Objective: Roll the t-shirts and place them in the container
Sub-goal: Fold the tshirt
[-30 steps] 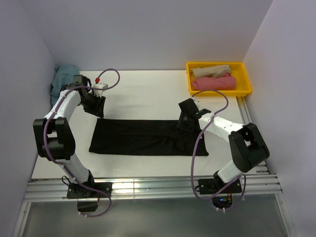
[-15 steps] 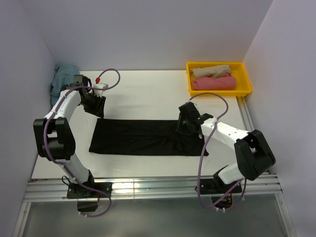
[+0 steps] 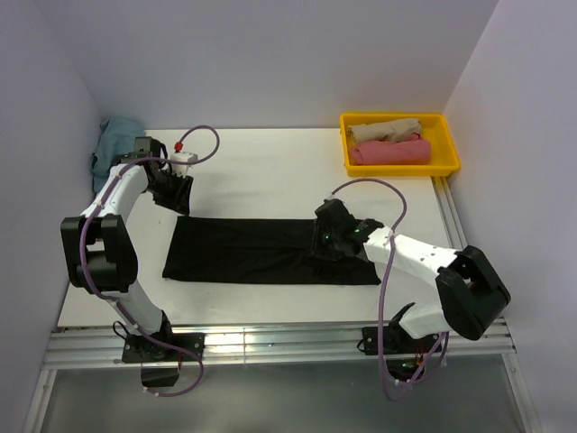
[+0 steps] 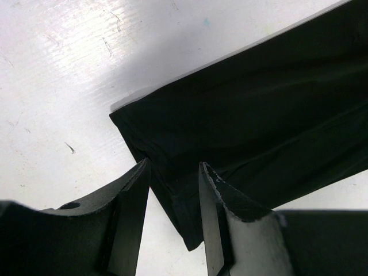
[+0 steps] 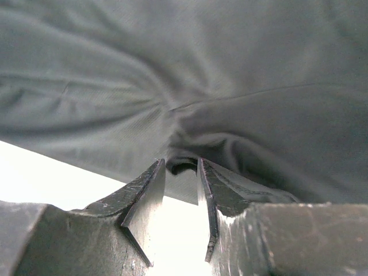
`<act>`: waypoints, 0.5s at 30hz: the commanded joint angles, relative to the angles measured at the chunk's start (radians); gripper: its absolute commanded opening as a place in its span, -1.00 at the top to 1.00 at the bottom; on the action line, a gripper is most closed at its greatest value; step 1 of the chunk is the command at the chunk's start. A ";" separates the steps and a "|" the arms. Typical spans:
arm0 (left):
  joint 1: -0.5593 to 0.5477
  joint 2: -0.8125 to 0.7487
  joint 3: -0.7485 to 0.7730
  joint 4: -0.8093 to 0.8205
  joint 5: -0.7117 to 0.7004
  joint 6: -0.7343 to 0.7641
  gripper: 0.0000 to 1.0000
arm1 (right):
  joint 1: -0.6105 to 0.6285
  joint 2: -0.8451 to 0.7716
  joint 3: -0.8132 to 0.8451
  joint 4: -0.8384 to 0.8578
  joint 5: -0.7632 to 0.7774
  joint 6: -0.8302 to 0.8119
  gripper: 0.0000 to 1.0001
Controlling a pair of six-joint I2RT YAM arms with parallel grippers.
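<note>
Toward right end of black shirt (image 3: 243, 248), my right gripper (image 5: 180, 162) is part open just over the starting fold; left gripper (image 4: 173, 167) hold unclear; next: roll leftward

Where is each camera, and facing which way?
Top external: above, behind the robot, facing down at the table; left arm, right arm show.
Left wrist: on the left arm, looking past the left hand at a corner of the black t-shirt.
Right wrist: on the right arm, right hand close against bunched cloth.
Shared: all three show the black t-shirt.
</note>
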 commanded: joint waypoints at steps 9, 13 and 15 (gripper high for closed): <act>-0.004 -0.069 -0.009 0.004 0.009 0.006 0.12 | 0.106 -0.021 0.079 -0.031 0.000 0.027 0.28; -0.004 -0.071 -0.011 0.001 0.006 0.009 0.12 | 0.108 -0.073 0.107 -0.088 0.020 0.013 0.26; -0.004 -0.074 -0.012 0.002 0.003 0.009 0.12 | 0.106 -0.101 0.125 -0.126 0.050 0.013 0.26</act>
